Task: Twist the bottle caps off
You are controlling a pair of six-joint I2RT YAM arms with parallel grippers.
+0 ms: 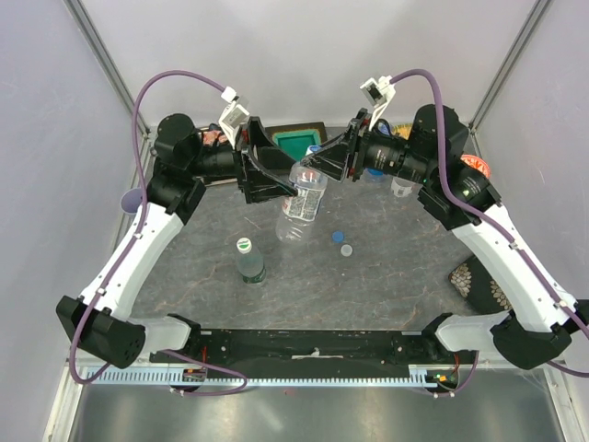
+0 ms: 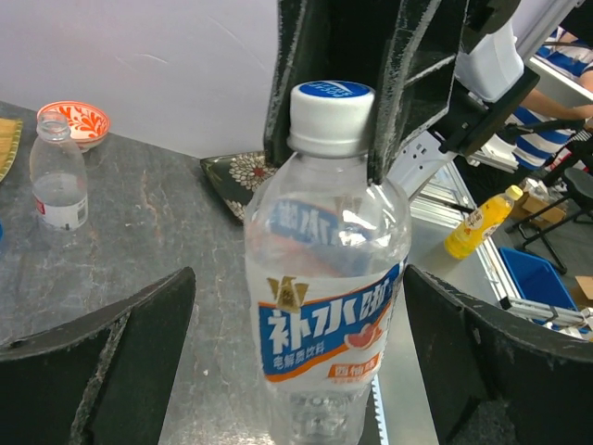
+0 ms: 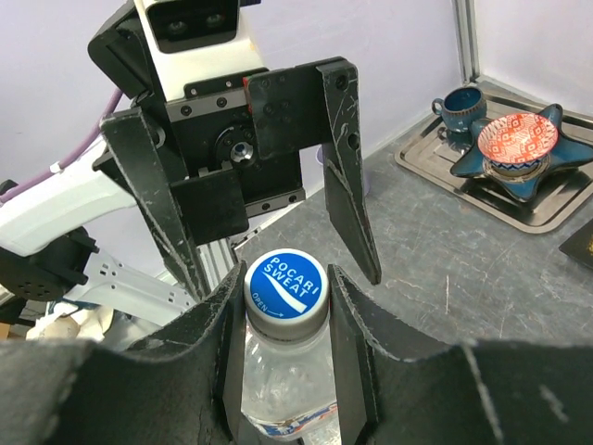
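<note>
A clear bottle (image 1: pixel 302 207) with a blue, white and orange label (image 2: pixel 324 320) is tilted between both arms. My right gripper (image 1: pixel 319 168) is shut on its blue-and-white cap (image 3: pixel 285 286), one finger on each side of it (image 2: pixel 332 111). My left gripper (image 1: pixel 283 184) is open, its fingers (image 2: pixel 102 357) wide on both sides of the bottle's body and apart from it. A bottle with a green-and-white cap (image 1: pixel 248 261) stands at the front left. A loose blue cap (image 1: pixel 338 236) and a pale grey cap (image 1: pixel 347 250) lie on the table. A capless bottle (image 2: pixel 57 174) stands further off.
A lilac cup (image 1: pixel 133 198) is at the left edge. A red-patterned bowl (image 3: pixel 519 139) and a blue cup (image 3: pixel 460 107) sit on a tray (image 3: pixel 435 158) at the back. A patterned dish (image 1: pixel 474 281) lies at the right and a green box (image 1: pixel 297 141) at the back.
</note>
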